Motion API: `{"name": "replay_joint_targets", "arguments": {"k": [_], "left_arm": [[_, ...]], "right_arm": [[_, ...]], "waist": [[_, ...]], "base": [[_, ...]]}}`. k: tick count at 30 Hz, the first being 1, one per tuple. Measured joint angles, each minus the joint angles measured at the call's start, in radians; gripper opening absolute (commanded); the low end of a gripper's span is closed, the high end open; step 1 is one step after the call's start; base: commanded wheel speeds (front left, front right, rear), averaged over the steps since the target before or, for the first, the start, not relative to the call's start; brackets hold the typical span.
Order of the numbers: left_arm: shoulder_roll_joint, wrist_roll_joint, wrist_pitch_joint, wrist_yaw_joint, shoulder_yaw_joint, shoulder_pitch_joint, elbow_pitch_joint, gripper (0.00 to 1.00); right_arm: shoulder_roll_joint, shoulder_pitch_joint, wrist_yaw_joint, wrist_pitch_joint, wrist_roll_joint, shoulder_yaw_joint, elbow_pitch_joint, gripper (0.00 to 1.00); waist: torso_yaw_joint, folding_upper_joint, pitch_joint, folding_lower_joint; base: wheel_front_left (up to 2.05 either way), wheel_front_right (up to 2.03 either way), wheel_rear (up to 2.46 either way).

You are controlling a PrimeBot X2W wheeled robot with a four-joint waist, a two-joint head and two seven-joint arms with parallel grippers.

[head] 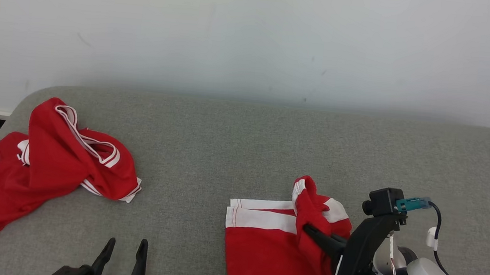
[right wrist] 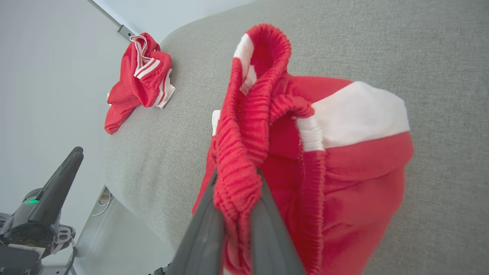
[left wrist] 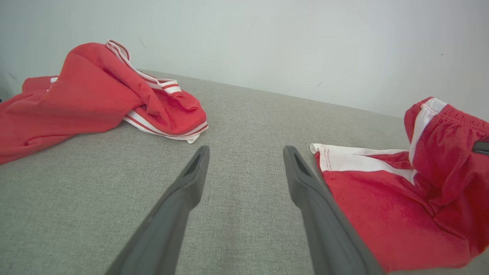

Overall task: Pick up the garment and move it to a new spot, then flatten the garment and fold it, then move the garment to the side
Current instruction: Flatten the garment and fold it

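The right gripper is clenched on the ribbed waistband of the red garment, which lies at the grey cushion's near edge. The left gripper is spread wide over that same edge.

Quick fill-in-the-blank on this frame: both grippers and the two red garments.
1. The right gripper has its jaws shut on the ____ of the red shorts.
2. The left gripper has its jaws ____.
3. The crumpled red garment lies on the robot's ____ side.
Missing words: waistband; open; left.
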State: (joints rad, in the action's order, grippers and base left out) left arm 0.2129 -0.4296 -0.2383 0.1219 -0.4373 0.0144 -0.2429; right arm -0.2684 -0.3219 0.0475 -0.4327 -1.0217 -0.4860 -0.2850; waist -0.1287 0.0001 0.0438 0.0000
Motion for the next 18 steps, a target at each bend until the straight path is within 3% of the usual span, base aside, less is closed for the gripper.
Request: {"name": "replay_joint_targets", "arguments": {"k": [12,18], "left_arm": [[-0.031,0.018,0.009,-0.018,-0.031,0.043,-0.029,1.0],[-0.052,0.018,0.014,-0.026,-0.043,0.073,-0.04,1.0]], "right_arm": [[0.058,-0.04,-0.076,-0.052,-0.008,-0.022,-0.014,0.0],[0.067,-0.04,-0.098,-0.062,-0.008,-0.023,-0.046,0.0]], "waist": [[-0.073,0.0,-0.01,0.0],[-0.104,0.0,-0.016,0.0]], "base": [[0.0,0.0,0.0],[0.0,0.0,0.0]]}}
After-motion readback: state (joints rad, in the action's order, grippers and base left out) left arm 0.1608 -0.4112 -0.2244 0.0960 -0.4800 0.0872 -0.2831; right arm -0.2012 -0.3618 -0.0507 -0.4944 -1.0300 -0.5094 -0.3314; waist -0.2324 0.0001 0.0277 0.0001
